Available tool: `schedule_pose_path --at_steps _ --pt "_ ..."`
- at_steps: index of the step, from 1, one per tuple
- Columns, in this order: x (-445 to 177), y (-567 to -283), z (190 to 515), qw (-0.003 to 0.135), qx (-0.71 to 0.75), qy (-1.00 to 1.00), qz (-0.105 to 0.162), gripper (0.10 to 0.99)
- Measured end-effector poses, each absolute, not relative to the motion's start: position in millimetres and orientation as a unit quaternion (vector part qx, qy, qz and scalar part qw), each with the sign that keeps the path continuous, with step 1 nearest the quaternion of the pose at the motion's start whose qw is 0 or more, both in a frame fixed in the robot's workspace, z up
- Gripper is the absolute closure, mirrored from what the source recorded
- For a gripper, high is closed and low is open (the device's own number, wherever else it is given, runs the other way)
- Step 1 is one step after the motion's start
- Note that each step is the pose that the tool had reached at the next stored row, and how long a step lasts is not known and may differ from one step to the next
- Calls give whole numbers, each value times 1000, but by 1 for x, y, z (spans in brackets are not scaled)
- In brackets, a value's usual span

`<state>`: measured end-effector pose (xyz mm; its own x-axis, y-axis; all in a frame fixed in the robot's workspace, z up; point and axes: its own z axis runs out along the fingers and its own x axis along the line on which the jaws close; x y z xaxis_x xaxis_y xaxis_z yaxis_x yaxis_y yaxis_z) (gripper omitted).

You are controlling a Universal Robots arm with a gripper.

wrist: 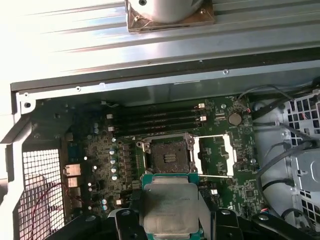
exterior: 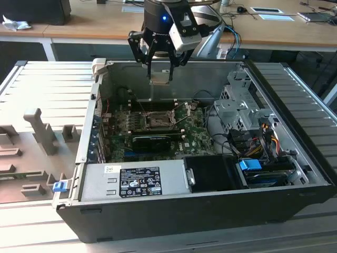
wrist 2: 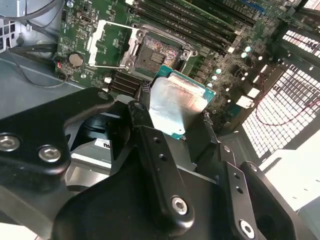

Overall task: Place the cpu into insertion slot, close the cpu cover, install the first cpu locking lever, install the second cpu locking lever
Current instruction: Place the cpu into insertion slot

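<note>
Claw (exterior: pixel 159 74) was clenched on the cpu (wrist: pixel 170 209), held well above the open insertion slot (wrist: pixel 167 157) inside the case (exterior: pixel 210 211), cpu cover (wrist: pixel 216 155) swung aside. Risk judged: a tilted or offset descent could damage the slot

The gripper (exterior: pixel 160 74) is a matte black linkage assembly. A blue indicator light (exterior: pixel 165 18) glows on its cylindrical body, with a white-and-grey camera module (exterior: pixel 187 27) bracketed alongside. In the second wrist view, silver screws (wrist 2: pixel 179 204) fasten the black finger links (wrist 2: pixel 155 165).
</note>
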<state>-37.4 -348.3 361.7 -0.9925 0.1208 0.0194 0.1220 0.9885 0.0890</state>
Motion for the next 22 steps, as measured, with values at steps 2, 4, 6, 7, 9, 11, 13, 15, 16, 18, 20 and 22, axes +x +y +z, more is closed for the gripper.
schedule_pose_path --at_steps 2,4,6,7,9,11,13,15,16,18,20,22 --pt "-37 -348 362 7 -65 -997 -45 557" --pt "-37 -348 361 6 -74 -996 -45 557" --pt "-37 -348 361 5 -95 -994 -45 557" --pt "-37 -348 361 5 -103 -994 -45 557" --pt "-37 -348 361 5 -112 -993 -45 557" --pt "-37 -348 361 4 -124 -991 -45 557" --pt "-37 -348 361 4 -134 -990 -45 557" --pt "-37 -348 361 3 -147 -988 -45 557" --pt "-37 -348 361 3 -157 -987 -45 557" --pt "-37 -348 360 2 -178 -983 -45 557" --pt "-37 -348 360 1 -200 -979 -45 557" --pt "-37 -348 360 -1 -232 -972 -45 557"
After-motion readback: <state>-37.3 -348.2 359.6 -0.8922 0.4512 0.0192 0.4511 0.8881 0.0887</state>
